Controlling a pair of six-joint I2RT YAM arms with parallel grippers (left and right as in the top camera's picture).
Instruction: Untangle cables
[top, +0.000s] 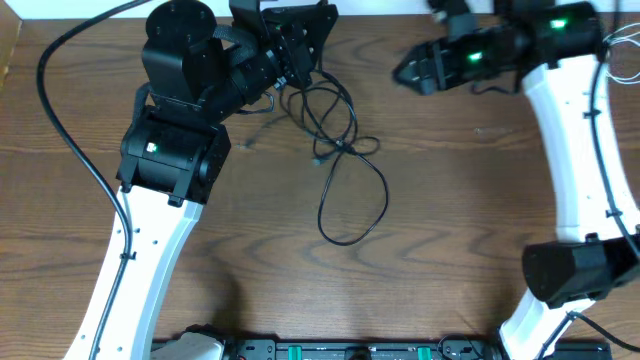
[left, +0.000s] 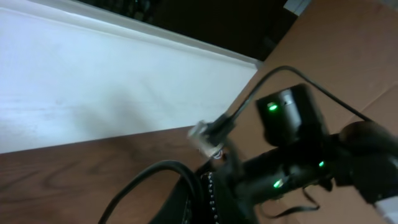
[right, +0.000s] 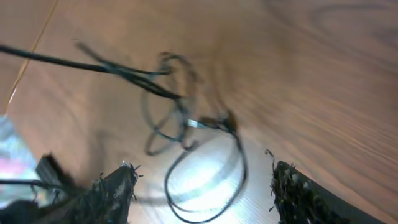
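Observation:
Thin black cables (top: 345, 145) lie tangled on the wooden table, with one big loop (top: 352, 205) trailing toward the front. My left gripper (top: 292, 72) is at the table's far edge, shut on a black cable that rises out of the tangle. In the left wrist view that cable (left: 149, 180) curves out of the closed jaws of my left gripper (left: 208, 199), and a small plug end (left: 208, 135) sticks up beyond them. My right gripper (top: 403, 72) hovers open to the right of the tangle. Between its spread fingers (right: 115, 186) the right gripper (right: 202, 186) holds nothing, and the cables (right: 180, 118) lie ahead, blurred.
A thick black arm wire (top: 70, 120) arcs over the table's left side. A black equipment strip (top: 350, 350) runs along the front edge. A white wall (left: 93, 81) stands behind the table's far edge, and bare wood (top: 470, 220) spreads right of the cables.

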